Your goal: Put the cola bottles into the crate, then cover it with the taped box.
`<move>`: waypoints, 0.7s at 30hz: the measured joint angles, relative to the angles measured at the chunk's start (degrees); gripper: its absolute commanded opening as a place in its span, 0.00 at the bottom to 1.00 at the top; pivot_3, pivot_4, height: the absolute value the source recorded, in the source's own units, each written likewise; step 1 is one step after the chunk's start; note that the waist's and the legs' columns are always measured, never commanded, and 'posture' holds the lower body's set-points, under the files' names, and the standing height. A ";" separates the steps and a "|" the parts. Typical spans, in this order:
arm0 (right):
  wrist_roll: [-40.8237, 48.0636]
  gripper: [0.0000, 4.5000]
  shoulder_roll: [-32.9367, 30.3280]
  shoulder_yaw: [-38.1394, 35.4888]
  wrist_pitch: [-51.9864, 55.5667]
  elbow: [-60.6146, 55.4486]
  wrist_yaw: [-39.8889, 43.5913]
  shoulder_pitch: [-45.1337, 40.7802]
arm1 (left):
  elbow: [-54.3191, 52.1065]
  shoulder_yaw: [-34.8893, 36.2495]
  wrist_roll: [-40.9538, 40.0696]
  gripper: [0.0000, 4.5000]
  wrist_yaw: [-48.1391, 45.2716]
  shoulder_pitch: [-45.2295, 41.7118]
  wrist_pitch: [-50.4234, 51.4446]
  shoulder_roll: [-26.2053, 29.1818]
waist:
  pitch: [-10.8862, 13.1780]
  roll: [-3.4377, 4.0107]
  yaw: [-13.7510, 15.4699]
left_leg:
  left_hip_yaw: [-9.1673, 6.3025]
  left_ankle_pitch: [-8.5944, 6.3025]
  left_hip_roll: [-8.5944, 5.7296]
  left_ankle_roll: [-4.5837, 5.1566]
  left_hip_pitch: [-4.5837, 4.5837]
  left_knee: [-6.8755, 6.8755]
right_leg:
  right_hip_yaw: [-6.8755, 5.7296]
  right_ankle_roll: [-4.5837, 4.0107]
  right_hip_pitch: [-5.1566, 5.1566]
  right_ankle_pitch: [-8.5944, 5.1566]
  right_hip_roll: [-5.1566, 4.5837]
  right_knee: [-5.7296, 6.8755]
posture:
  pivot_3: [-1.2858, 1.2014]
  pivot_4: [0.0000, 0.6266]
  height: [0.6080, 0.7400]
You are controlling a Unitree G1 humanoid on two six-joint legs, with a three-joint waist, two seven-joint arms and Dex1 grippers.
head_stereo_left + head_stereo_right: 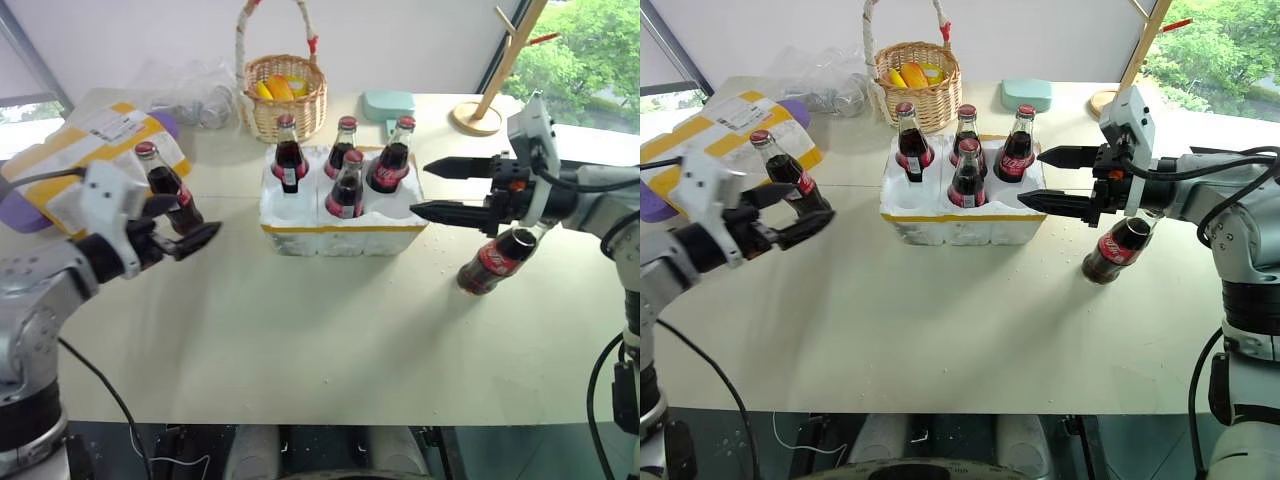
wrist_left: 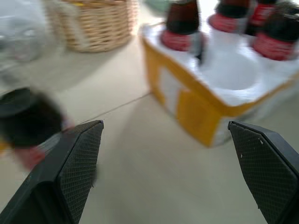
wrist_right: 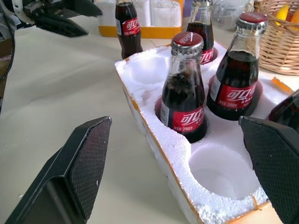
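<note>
Crate (image 1: 340,225) sits mid-desk, low white foam tray with a yellow tape band just below its rim. Four cola bottles upright in its wells: three along the far row (image 1: 290,155) (image 1: 343,145) (image 1: 392,155), one in the near middle well (image 1: 347,187). Near-left and near-right wells empty. Fifth bottle (image 1: 168,187) stands upright on the desk (image 1: 320,330) left of the crate, just behind the left gripper (image 1: 185,225); touching or not, cannot tell. Sixth bottle (image 1: 497,258) stands upright on the desk right of the crate, below the right gripper (image 1: 440,190). Left jaws spread wide, nothing between them, pointing toward the crate. Right jaws also spread wide, nothing held, pointing at the crate's right side, tips near its right end. Taped box (image 1: 95,150), white with broad yellow stripes and a shipping label, lies far left, behind the standing bottle. Wicker basket (image 1: 285,95) with yellow contents behind the crate; clear plastic wrap (image 1: 190,95) beside it; teal object (image 1: 388,103) and wooden stand (image 1: 495,80) far right.
</note>
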 measured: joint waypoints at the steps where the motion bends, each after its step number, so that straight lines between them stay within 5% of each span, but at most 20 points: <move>1: -0.14 1.00 0.15 0.04 -0.03 0.18 0.04 -0.23 | 0.24 0.93 0.23 0.99 1.46 0.82 -0.35 -0.81 | 0.00 0.00 0.04 | 0.00 0.01 0.00 -0.01 0.00 0.00 | -0.01 0.00 0.00 0.00 0.00 0.00 | 0.52 0.24 1.00; 9: -1.24 1.00 1.83 0.44 -0.22 1.28 0.04 -2.02 | 9.30 0.08 3.85 0.99 8.55 0.71 -7.30 -3.25 | 0.00 -0.01 0.06 | -0.02 0.01 -0.01 -0.03 0.00 0.00 | -0.05 -0.01 0.02 0.00 -0.01 -0.01 | 0.52 0.24 1.00; 21: 0.05 1.00 1.99 -0.59 1.83 -0.27 -1.71 -2.11 | 30.38 -11.94 9.99 0.99 3.82 -8.18 -22.90 0.31 | 0.00 0.00 -0.06 | 0.04 0.01 0.00 -0.04 -0.01 -0.04 | -0.09 -0.01 -0.02 0.01 -0.02 0.00 | 0.52 0.24 1.00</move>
